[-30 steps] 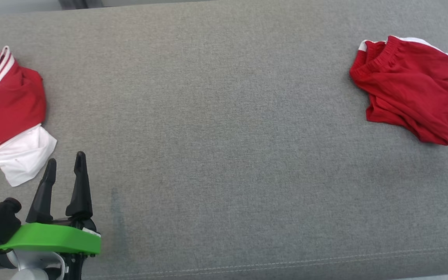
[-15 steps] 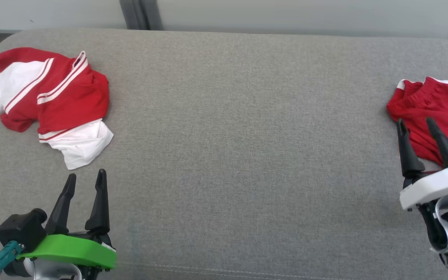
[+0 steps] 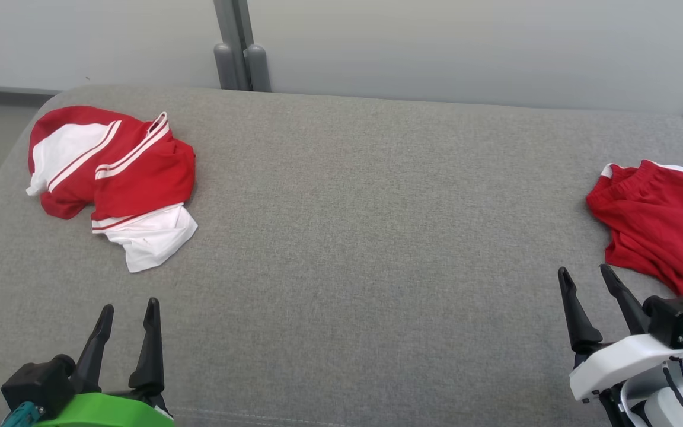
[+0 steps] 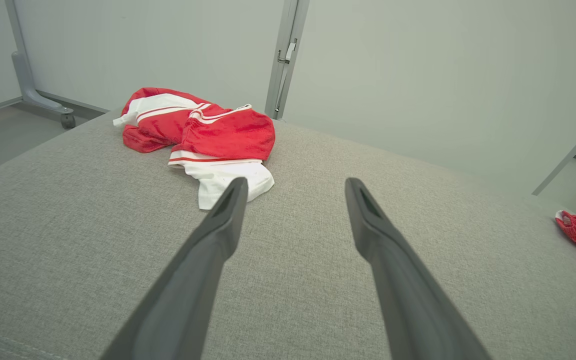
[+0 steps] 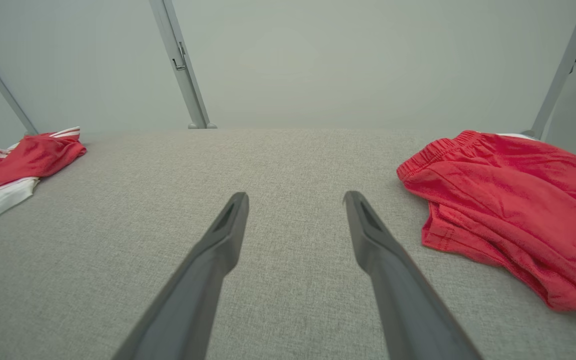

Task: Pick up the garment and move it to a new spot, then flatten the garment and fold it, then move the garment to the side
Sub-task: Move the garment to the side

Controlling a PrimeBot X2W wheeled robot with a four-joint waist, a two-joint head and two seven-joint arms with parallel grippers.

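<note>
Wall [image 3: 436, 47]: pale grey panels behind the far edge of the cushion.
Cushion [image 3: 365, 237]: grey woven fabric w/ rounded corners and a stitched seam along the near edge; carries 2 garments, middle bare.
Red-white garment [image 3: 122, 178]: crumpled heap at the far left corner; red w/ white panels and thin white stripes, a white flap sticking out toward the near side. Well apart from L hand.
Red shorts [image 3: 661, 225]: bunched at the right edge, elastic waistband facing the centre, bit of white at the far side. Near R hand, not touching.
Task thing: can't tell which of the 2 garments is meant; both lie flat on the cushion, neither held.
L hand [image 3: 130, 304]: near left, green mount; fingers spread, nothing btw them.
R hand [image 3: 584, 270]: near right, white mount; fingers spread, nothing btw them.
Post [image 3: 241, 53]: grey upright behind the far edge.
</note>
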